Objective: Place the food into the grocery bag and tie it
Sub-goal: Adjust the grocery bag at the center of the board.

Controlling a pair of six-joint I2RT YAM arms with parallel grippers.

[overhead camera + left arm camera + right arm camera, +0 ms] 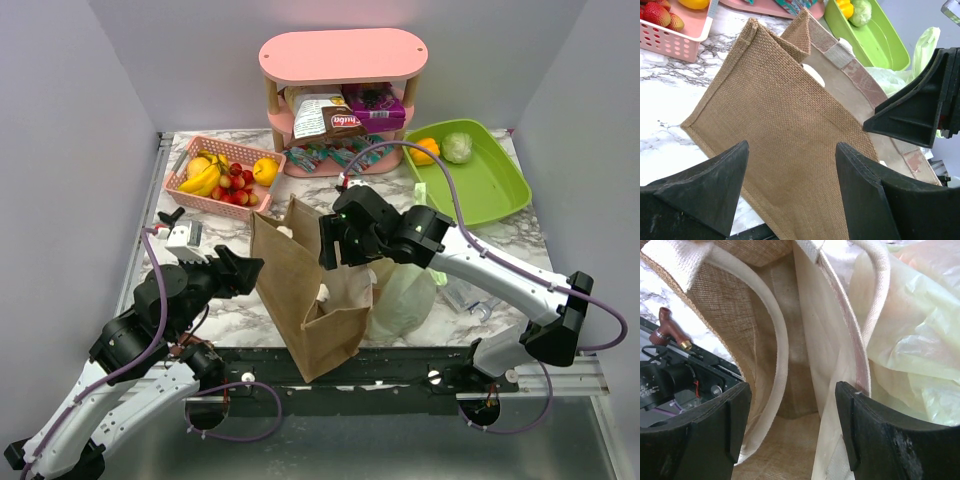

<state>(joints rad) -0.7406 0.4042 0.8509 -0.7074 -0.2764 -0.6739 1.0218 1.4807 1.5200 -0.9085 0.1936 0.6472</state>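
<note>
Wide open and empty, the right hand [792, 390] hangs above the jute bag [765, 405], with the grocery bag [910, 340] just to its right; the left hand [792, 150] is likewise spread and empty.

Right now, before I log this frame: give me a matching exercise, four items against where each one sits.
Items:
1. bananas
2. purple box
3. pale-green plastic bag
4. pale round vegetable

Places:
A. in the green tray
B. beside the brown bag
C. in the pink basket
D. on the pink shelf

Pairs: 1-C, 2-D, 3-B, 4-A.
</note>
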